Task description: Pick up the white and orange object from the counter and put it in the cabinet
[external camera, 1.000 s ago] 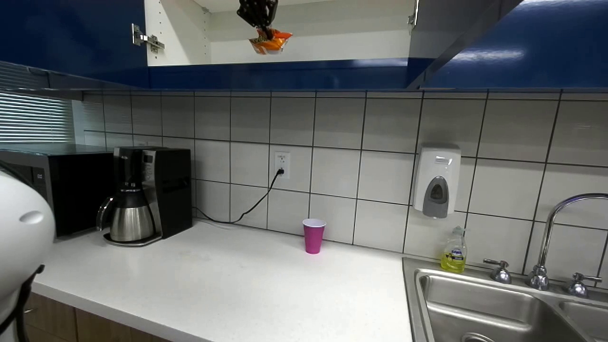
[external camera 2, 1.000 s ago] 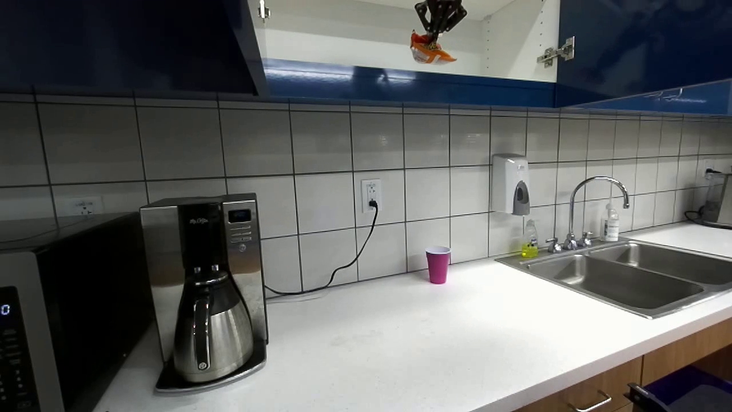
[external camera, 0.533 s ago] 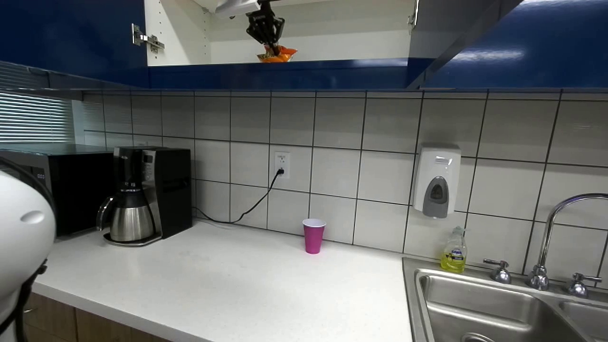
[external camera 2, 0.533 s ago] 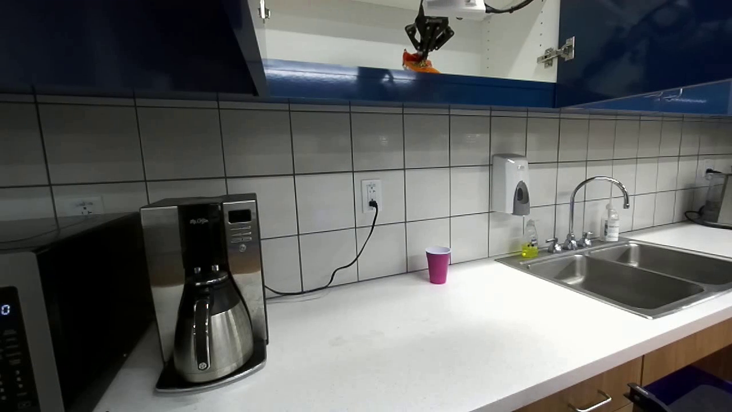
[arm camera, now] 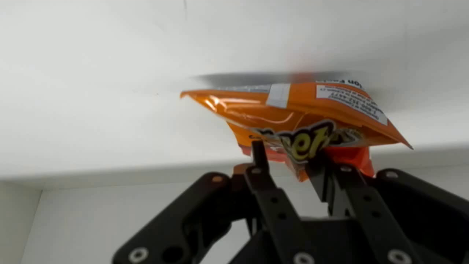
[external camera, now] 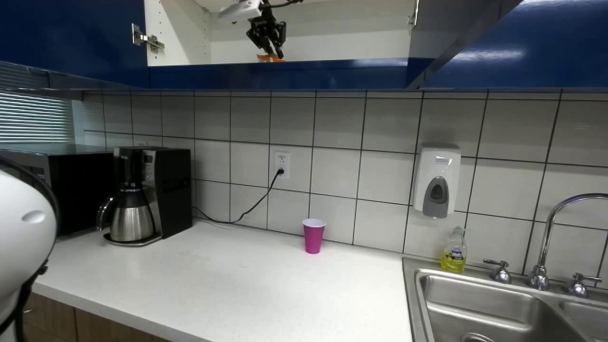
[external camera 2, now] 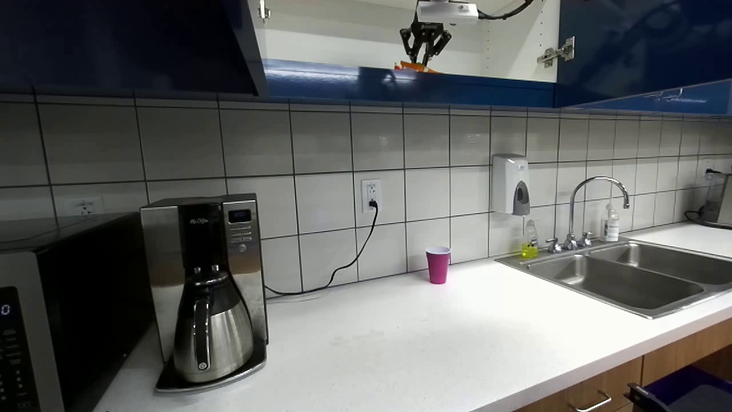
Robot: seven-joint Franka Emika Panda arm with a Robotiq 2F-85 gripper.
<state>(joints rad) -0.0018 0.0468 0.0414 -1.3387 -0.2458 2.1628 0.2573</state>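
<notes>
A glossy orange packet (arm camera: 293, 115), creased and printed with yellow lettering and white label panels, is seen right of centre in the wrist view, inside the cabinet (external camera: 332, 33). At the upper middle of both exterior views, the claw (external camera 2: 420, 62) is pointed down, jaws parted partway, nothing clamped.

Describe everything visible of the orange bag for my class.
The orange bag, shiny and creased like plastic film, has pointed corners, dark-edged yellow lettering, white printed panels and some red. It is inside the cabinet, seemingly resting on its floor, below the partly open end effector; contact between them is unclear.
</notes>
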